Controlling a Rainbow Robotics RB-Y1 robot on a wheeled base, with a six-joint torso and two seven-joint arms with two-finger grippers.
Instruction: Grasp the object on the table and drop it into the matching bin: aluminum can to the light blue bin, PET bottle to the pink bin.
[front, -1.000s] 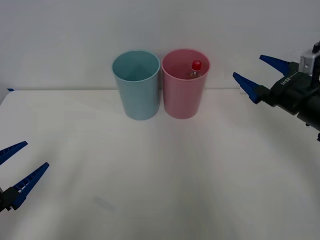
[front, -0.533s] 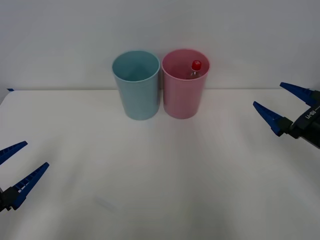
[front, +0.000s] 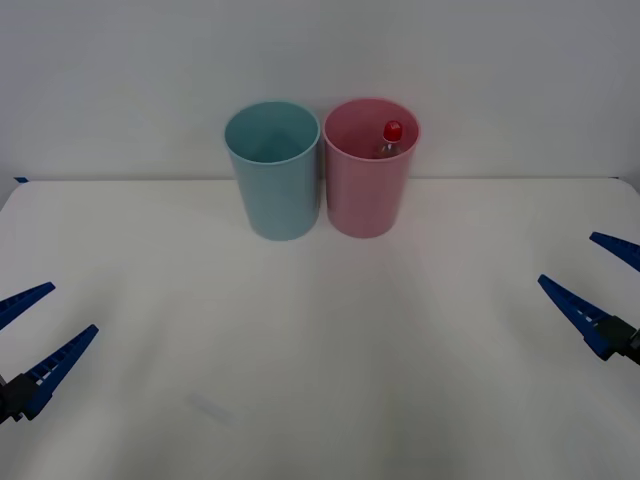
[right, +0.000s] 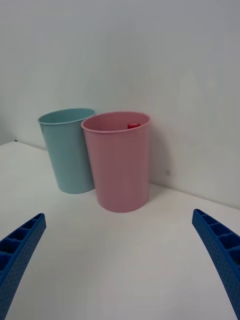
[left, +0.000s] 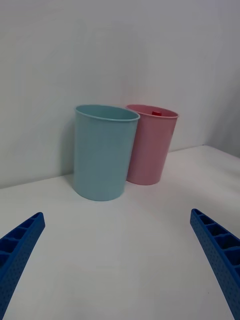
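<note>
White table (front: 320, 350); front view: PET bottle (front: 389, 140) inside pink bin (front: 368, 190).

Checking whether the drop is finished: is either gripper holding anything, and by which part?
Nothing is held. Left gripper and right gripper are both open over the table; the PET bottle stands inside the pink bin.

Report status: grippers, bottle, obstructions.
Left gripper open, low left. Right gripper open, low right. Bottle inside pink bin. Nothing in the way.

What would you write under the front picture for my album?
PET bottle sits inside the pink bin; the open left gripper waits while the open right one moves away.
</note>
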